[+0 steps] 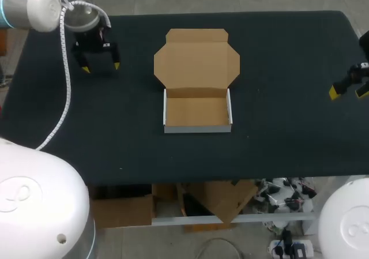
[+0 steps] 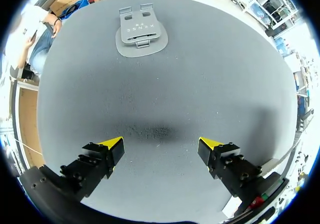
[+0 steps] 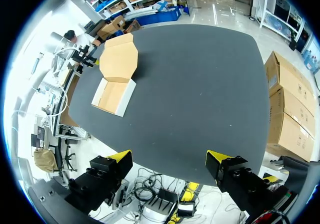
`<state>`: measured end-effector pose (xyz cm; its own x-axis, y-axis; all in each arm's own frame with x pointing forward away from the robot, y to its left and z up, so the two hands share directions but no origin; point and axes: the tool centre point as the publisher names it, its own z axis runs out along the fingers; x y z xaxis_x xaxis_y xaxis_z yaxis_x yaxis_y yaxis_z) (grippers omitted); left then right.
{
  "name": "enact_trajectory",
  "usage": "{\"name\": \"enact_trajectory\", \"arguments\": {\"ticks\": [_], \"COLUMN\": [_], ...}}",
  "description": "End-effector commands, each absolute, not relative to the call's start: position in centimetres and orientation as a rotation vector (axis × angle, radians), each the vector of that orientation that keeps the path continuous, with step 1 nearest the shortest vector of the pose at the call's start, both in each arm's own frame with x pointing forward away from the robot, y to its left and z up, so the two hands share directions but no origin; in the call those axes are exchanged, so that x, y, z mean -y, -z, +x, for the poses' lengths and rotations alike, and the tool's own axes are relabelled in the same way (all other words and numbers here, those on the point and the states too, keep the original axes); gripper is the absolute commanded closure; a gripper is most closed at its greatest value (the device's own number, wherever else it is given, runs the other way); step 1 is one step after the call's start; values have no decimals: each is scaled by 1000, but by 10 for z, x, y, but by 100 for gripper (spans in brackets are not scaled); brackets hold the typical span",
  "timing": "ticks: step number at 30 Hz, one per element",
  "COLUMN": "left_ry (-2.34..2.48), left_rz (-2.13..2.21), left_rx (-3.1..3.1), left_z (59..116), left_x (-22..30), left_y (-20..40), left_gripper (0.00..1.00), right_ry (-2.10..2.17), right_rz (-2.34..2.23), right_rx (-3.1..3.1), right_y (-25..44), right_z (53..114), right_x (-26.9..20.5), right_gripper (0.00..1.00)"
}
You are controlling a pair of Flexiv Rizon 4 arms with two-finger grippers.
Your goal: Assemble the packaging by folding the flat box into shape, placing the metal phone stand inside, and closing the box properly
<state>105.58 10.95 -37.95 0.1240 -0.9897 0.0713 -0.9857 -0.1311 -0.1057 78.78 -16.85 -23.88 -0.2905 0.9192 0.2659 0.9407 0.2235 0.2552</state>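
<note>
A cardboard box (image 1: 197, 112) is sitting near the middle of a dark-covered table (image 1: 288, 149), folded into a shallow open tray with white outer walls and a brown floor. Its lid (image 1: 196, 60) is lying open and flat on the cloth at the far side of the tray, with its flaps spread outward.

The left gripper (image 1: 101, 66) is hovering over the cloth to the left of the box's lid, well apart from the box. Its two yellow-tipped fingers are spread wide and gripping nothing. In the left wrist view, the metal phone stand (image 2: 140, 31) is lying flat on the cloth ahead of this gripper, well apart from its fingers and close to a table edge. The stand is grey, with a rounded base and two small tabs at its far end. The head view is not showing the stand, so its exact place relative to the box cannot be told.

The right gripper (image 1: 348, 89) is hovering far to the right of the box, at the table's right edge. Its fingers are also spread wide and carrying nothing.
</note>
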Motion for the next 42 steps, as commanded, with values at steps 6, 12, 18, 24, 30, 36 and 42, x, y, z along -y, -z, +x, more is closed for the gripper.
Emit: {"name": "enact_trajectory", "arguments": {"ticks": [6, 12, 18, 24, 30, 36, 42], "left_ry": [169, 169, 168, 163, 152, 152, 152], "left_rz": [-2348, -2354, -2363, -2369, -2380, -2380, -2380], "left_rx": [-2038, -2024, -2009, -2000, -1987, -1987, -1987], "left_z": [1076, 1083, 1090, 1097, 1100, 1100, 1100], "left_x": [-111, -113, -115, -116, -117, -117, -117], "left_y": [390, 391, 392, 391, 390, 390, 390], "left_gripper": [0, 0, 0, 0, 0, 0, 0], "right_ry": [569, 569, 569, 569, 569, 569, 569], "right_rz": [-1836, -1836, -1836, -1836, -1836, -1836, -1836], "right_rx": [2411, 2411, 2411, 2411, 2411, 2411, 2411], "right_y": [237, 237, 237, 237, 237, 237, 237], "right_z": [787, 787, 787, 787, 787, 787, 787], "right_x": [169, 169, 169, 169, 169, 169, 169], "right_gripper": [0, 0, 0, 0, 0, 0, 0]}}
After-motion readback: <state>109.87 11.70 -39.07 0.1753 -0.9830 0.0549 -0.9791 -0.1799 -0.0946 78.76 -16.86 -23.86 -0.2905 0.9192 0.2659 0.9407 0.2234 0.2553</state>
